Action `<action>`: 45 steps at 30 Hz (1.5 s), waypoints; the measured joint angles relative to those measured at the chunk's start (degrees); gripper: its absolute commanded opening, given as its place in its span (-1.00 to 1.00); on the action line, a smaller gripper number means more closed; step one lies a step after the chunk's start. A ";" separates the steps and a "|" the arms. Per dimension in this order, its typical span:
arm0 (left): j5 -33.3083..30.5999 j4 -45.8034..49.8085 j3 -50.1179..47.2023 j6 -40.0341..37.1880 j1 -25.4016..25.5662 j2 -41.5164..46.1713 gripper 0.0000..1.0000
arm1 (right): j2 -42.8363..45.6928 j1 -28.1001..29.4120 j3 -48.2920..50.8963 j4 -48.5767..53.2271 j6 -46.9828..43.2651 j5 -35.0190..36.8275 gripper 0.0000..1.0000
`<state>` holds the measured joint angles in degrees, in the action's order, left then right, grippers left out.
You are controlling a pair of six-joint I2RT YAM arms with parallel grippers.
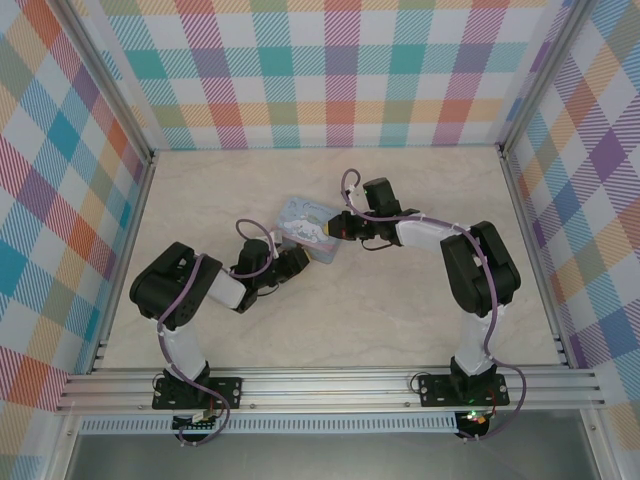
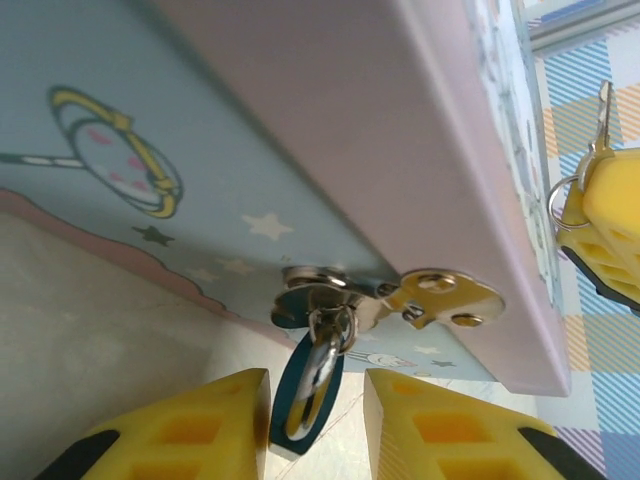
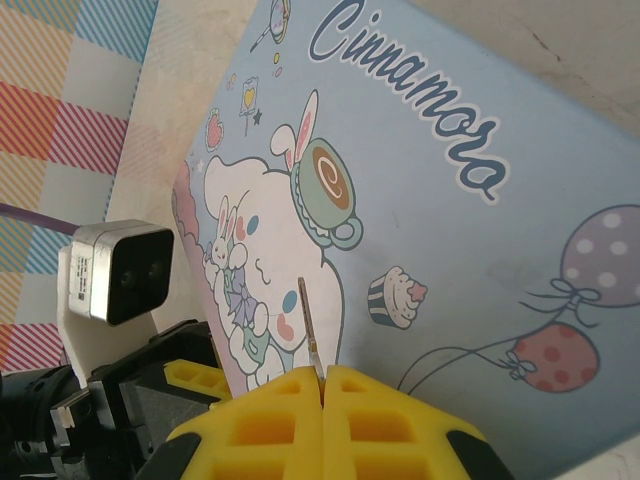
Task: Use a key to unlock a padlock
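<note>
The tiny teal padlock [image 2: 296,408] hangs by its silvery shackle [image 2: 322,362] from the hasp [image 2: 440,297] on the front of the pale blue cartoon tin [image 1: 308,228]. My left gripper [image 2: 317,380] is open, its yellow fingers [image 2: 200,420] on either side of the padlock, the left one nearly touching it. My right gripper [image 3: 323,372] is shut on the key [image 3: 309,322], whose thin blade sticks out over the tin's lid [image 3: 450,200]. In the left wrist view the key [image 2: 604,108] and its ring show at the far right, apart from the padlock.
The tin lies mid-table between both arms, its front side facing the left gripper [image 1: 290,262], with the right gripper [image 1: 340,228] over its right end. Checked walls [image 1: 320,70] enclose the marble-patterned table [image 1: 400,320]. The left wrist's camera [image 3: 115,270] sits close to the right fingers.
</note>
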<state>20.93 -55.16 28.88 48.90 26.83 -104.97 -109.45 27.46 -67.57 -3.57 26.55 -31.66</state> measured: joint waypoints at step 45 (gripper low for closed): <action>-13.14 -3.04 -1.79 3.98 3.91 -0.02 -0.53 | 0.00 0.42 0.11 -0.57 0.46 0.17 -0.96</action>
<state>7.79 -58.19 27.09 52.88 30.74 -104.99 -109.45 27.88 -67.46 -4.14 27.00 -31.48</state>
